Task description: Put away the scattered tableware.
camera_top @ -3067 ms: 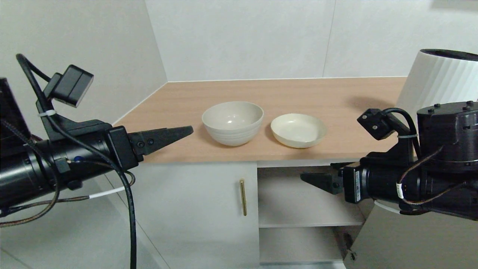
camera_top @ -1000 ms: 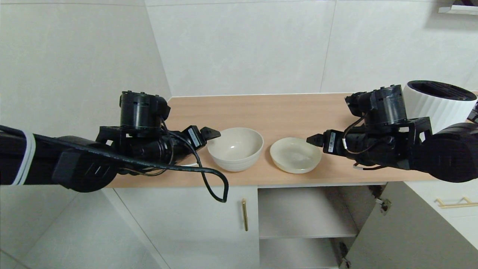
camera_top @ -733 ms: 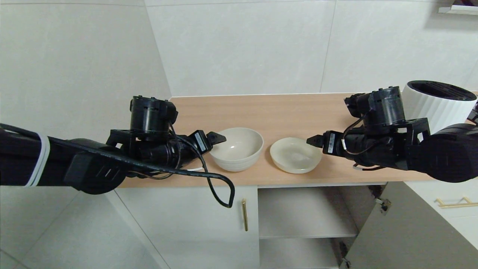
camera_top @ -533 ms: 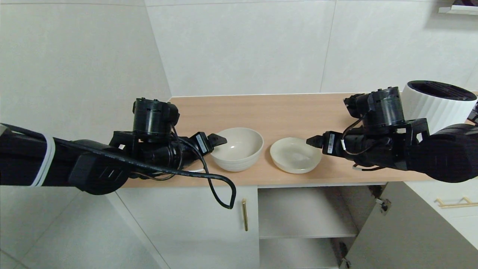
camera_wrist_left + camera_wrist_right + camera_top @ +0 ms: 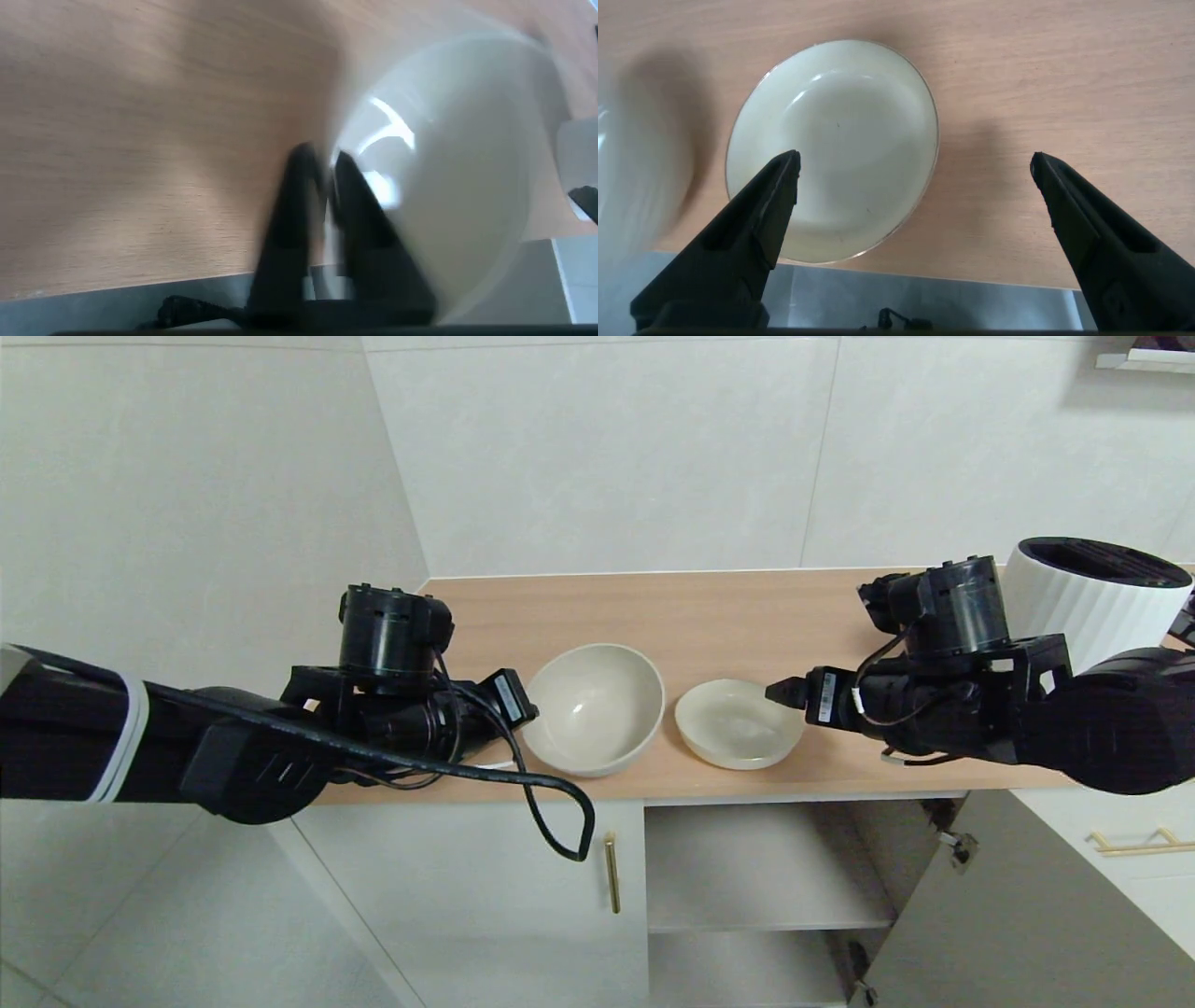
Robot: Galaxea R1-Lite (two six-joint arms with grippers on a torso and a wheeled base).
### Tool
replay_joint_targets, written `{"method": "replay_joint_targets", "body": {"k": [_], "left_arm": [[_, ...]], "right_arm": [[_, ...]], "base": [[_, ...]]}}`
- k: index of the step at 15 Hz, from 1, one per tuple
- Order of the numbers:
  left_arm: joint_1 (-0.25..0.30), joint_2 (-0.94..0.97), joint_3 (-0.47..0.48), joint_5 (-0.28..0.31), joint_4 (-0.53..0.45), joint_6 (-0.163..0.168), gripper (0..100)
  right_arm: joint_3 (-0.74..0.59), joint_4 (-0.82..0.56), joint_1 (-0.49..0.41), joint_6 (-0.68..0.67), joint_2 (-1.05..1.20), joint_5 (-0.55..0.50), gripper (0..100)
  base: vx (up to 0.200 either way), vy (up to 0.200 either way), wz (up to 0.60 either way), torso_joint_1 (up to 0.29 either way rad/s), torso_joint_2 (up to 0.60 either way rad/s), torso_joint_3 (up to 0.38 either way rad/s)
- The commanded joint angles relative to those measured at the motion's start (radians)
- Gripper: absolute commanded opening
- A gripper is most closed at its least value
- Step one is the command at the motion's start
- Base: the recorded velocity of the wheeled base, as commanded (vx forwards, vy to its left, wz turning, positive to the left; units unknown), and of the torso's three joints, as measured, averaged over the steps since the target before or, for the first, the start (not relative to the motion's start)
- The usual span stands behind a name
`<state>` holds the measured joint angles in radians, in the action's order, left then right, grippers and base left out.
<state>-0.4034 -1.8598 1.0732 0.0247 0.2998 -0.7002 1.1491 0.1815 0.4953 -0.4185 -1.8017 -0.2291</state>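
The left tool (image 5: 525,702) is pressed together on the left rim of the cream bowl (image 5: 597,709), pinching it. The bowl is tilted at the front of the wooden surface (image 5: 709,607), its mouth tipped toward the robot. Just beside it, to the right, a shallow cream dish (image 5: 739,723) lies flat. The right tool (image 5: 780,692) hovers at the dish's right edge, its fingers (image 5: 757,243) spread wide apart. Below the dish, the cupboard (image 5: 747,868) stands open.

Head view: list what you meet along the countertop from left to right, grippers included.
left gripper → bowl → shallow dish → right gripper → white ribbed container
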Motion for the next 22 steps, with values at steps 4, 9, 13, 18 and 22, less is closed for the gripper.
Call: {"method": "replay_joint_targets", "body": {"k": [4, 9, 13, 18, 22], "left_arm": [[0.000, 0.007, 0.001, 0.000, 0.001, -0.001, 0], [0.000, 0.008, 0.002, -0.002, 0.001, -0.008, 0], [0.000, 0.011, 0.002, -0.002, 0.001, -0.008, 0], [0.000, 0.011, 0.002, -0.002, 0.001, -0.008, 0], [0.000, 0.011, 0.002, -0.002, 0.001, -0.008, 0]], "right_arm": [[-0.002, 0.001, 0.002, 0.000, -0.001, -0.001, 100], [0.029, 0.000, 0.002, 0.000, -0.057, -0.081, 100], [0.046, 0.001, 0.002, 0.000, -0.107, -0.099, 100], [0.058, 0.001, 0.002, -0.002, -0.139, -0.101, 100], [0.058, 0.001, 0.002, -0.002, -0.151, -0.101, 100]], "base": [[0.000, 0.000, 0.00, 0.000, 0.00, 0.000], [0.000, 0.000, 0.00, 0.000, 0.00, 0.000], [0.000, 0.000, 0.00, 0.000, 0.00, 0.000], [0.000, 0.000, 0.00, 0.000, 0.00, 0.000], [0.000, 0.000, 0.00, 0.000, 0.00, 0.000]]}}
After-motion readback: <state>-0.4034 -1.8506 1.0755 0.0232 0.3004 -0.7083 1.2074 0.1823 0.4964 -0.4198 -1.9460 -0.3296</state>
